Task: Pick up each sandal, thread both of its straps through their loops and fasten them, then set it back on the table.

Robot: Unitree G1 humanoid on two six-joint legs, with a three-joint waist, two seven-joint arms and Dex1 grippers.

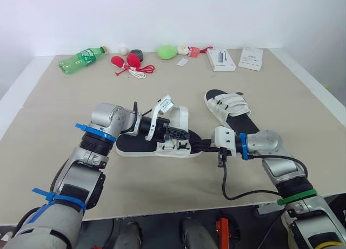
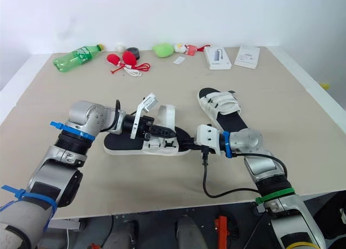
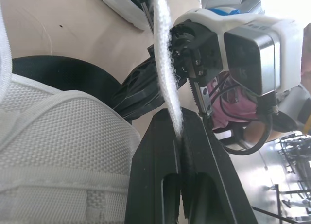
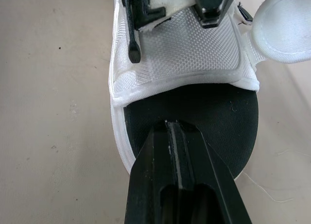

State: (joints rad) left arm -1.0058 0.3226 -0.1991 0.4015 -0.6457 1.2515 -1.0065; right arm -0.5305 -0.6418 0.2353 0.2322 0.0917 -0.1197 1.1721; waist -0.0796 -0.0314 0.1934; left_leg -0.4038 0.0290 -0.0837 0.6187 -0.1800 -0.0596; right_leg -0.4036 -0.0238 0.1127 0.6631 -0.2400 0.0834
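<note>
Table [image 1: 65, 114]: sandal [image 1: 128, 144] is laid mid-surface.
Left gripper [image 3: 181, 124]: strap [image 3: 164, 63] is pinched tight.
Right gripper [image 4: 174, 128]: closed, nothing held, set over the insole.
Risk: strap could be slipped free by a hard tug.

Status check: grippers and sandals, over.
Left gripper shut on strap. Right gripper shut, tip at sole of near sandal. Far sandal looks fastened. Bottle far back, not in the way.

Head stereo pair: forward-down over the bench [image 1: 54, 98], mid range, same scene. Wrist cams: tight, along left end effector [image 3: 181, 131] and right end effector [image 4: 171, 129]. All share the near sandal [image 1: 178, 119].
</note>
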